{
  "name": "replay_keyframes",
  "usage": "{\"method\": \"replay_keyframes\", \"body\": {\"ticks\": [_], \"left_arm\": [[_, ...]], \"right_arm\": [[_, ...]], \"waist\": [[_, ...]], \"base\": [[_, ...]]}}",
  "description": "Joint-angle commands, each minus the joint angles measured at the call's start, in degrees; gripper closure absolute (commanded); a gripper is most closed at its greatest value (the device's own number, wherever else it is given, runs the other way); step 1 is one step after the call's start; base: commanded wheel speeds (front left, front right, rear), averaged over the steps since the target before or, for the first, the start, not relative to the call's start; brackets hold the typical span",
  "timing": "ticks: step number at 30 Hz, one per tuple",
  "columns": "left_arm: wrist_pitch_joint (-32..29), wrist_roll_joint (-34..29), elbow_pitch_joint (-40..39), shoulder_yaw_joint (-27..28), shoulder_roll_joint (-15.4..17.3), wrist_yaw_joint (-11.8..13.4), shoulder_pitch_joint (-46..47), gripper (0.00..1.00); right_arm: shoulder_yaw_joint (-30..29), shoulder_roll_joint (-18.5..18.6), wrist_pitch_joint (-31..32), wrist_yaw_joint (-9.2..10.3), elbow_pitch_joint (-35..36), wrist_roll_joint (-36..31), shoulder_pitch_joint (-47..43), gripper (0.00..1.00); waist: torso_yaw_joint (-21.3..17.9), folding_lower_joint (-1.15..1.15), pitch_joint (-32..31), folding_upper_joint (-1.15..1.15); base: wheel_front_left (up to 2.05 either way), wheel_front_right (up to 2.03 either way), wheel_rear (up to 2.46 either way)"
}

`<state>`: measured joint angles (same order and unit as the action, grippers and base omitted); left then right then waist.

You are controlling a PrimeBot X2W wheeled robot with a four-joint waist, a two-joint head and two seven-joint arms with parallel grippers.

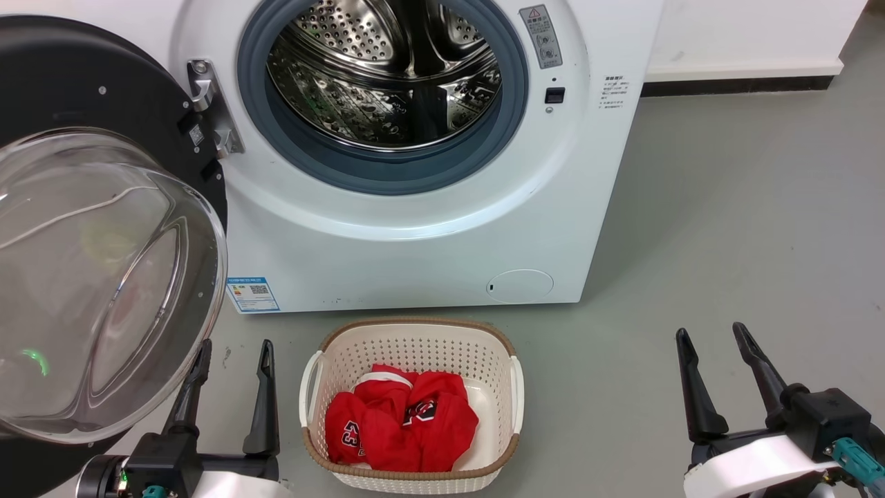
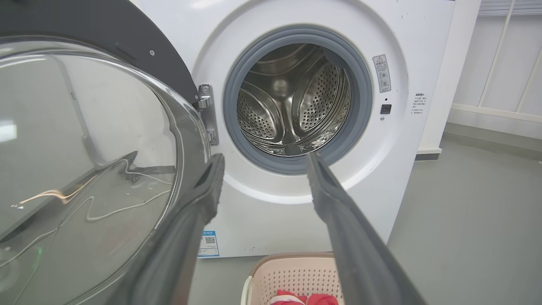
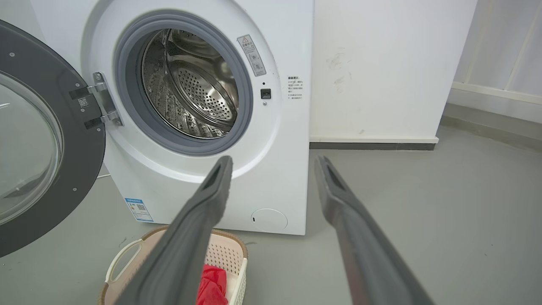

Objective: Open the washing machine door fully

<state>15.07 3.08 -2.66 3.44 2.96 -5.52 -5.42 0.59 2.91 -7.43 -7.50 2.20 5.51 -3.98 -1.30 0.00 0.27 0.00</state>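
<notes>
Washing machine door (image 1: pixel 104 263) stood swung out on the left of the machine, its black ring turned away from the opening and its clear domed window bulging toward me. It hung from a metal hinge (image 1: pixel 211 104) at the left edge of the white washing machine (image 1: pixel 415 242). The steel drum (image 1: pixel 387 69) and its grey gasket (image 1: pixel 387 173) lay fully uncovered.

My left end effector (image 1: pixel 235 349) sat low and near, just right of the glass bowl, its two dark fingers spread with nothing between them. In the left wrist view its left finger ran right along the rim of the glass. I could not tell whether it touched. My right end effector (image 1: pixel 712 333) hung well apart from the washing machine door, on the near right over bare floor. It was likewise spread and gripping nothing.

Between the two arms, close in front of the machine, a cream laundry basket (image 1: pixel 415 332) with a brown rim stood on the floor, and a red garment (image 1: pixel 401 422) with white trim was crumpled inside it. A blue label (image 1: pixel 252 294) was stuck at the machine's lower left corner and a round cover (image 1: pixel 520 285) sat at its lower right.

The floor (image 1: pixel 726 207) was smooth and grey. Behind and to the right of the machine ran a white wall (image 1: pixel 747 31) with a dark skirting strip (image 1: pixel 740 84) along its foot.
</notes>
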Motion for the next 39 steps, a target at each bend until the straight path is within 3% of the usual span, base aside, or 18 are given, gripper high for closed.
{"method": "replay_keyframes", "body": {"ticks": [1, 21, 22, 25, 39], "left_arm": [[0.1, -0.2, 0.1, -0.2, 0.0, 0.4, -0.2, 0.00], [0.1, 0.6, 0.5, -0.3, -0.1, 0.3, 0.6, 0.00], [0.0, 0.5, 0.7, -0.5, 0.0, 0.5, 0.0, 1.00], [-0.2, 1.0, 1.8, -0.4, -0.1, 0.5, -0.2, 1.00], [-4.3, 17.6, 4.6, 0.3, -0.1, 0.0, 2.2, 1.00]], "right_arm": [[0.1, -0.1, 0.1, 0.02, 0.1, 0.4, -0.3, 0.00], [-0.1, -0.1, -0.3, 0.02, -1.0, 1.6, 0.6, 0.00], [-0.1, 0.0, -0.2, 0.00, -1.0, 1.2, 0.1, 1.00], [0.0, 0.0, -0.2, 0.00, -1.8, 1.6, -0.3, 1.00], [-0.1, 1.0, 1.5, 0.00, -4.4, 18.9, 1.8, 1.00]], "waist": [[-0.1, 0.00, 0.2, 0.00], [0.3, 0.00, 0.3, 0.00], [0.3, 0.01, 0.3, 0.00], [0.3, 0.00, 0.3, 0.00], [0.4, 0.00, 0.2, 0.00]], "base": [[0.00, 0.00, 0.00], [0.00, 0.00, 0.00], [0.00, 0.00, 0.00], [0.00, 0.00, 0.00], [0.00, 0.00, 0.00]]}}
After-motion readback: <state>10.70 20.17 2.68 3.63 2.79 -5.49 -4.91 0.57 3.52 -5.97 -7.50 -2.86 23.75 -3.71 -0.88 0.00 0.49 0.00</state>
